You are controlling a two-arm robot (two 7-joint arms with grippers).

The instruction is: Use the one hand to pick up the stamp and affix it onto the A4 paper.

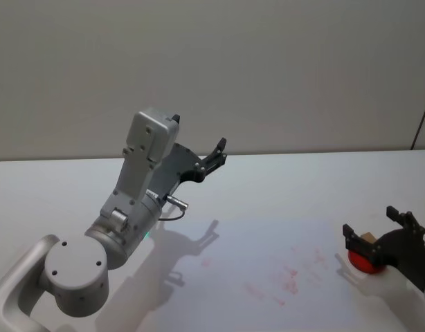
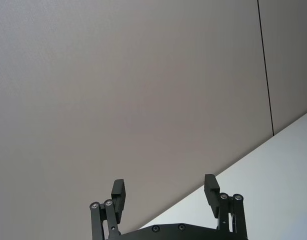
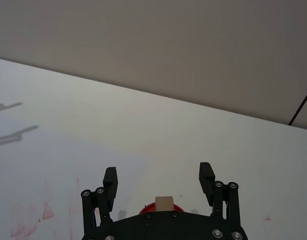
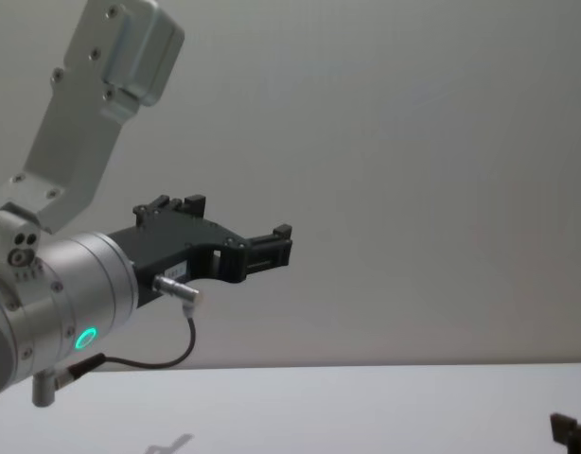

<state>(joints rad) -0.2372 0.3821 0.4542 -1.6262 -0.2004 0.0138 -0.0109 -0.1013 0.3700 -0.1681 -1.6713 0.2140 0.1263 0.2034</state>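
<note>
The stamp (image 1: 368,239), a small wood-coloured block, stands on a red round pad (image 1: 360,261) at the table's right side. My right gripper (image 1: 377,227) hangs open just over it, a finger on either side and neither pressing on it. In the right wrist view the stamp (image 3: 163,203) shows low between the spread fingers (image 3: 110,180) of the right gripper (image 3: 158,177). The A4 paper (image 1: 268,249) lies flat in the middle of the table, with faint red marks (image 1: 288,277) on it. My left gripper (image 1: 216,155) is raised high at the left, open and holding nothing.
The red pad sits on the white table (image 1: 372,282) by the right edge. The big silver left arm (image 1: 129,207) stands over the table's left part. A plain wall lies behind. In the chest view the left gripper (image 4: 276,243) points right, well above the table.
</note>
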